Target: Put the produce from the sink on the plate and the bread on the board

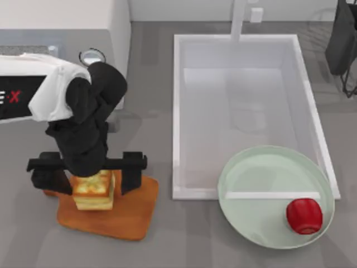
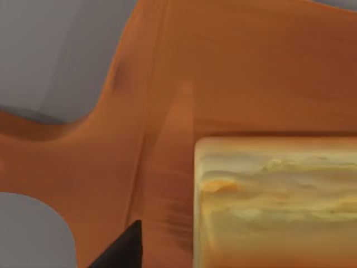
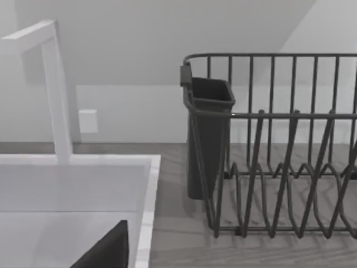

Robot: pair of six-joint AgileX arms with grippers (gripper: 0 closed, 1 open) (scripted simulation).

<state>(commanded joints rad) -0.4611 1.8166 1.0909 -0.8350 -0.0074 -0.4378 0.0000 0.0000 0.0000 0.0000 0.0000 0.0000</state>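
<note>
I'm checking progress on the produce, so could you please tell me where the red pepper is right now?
In the top view the red pepper lies on the pale green plate, near its lower right rim, at the table's right, just below the sink's front corner.

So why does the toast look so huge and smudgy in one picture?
Left wrist view: the camera sits very close, so the bread and board loom large and soft-edged. Top view: the left arm darkens the board beside the bread. Right wrist view: even light, faint shadows under the rack.
</note>
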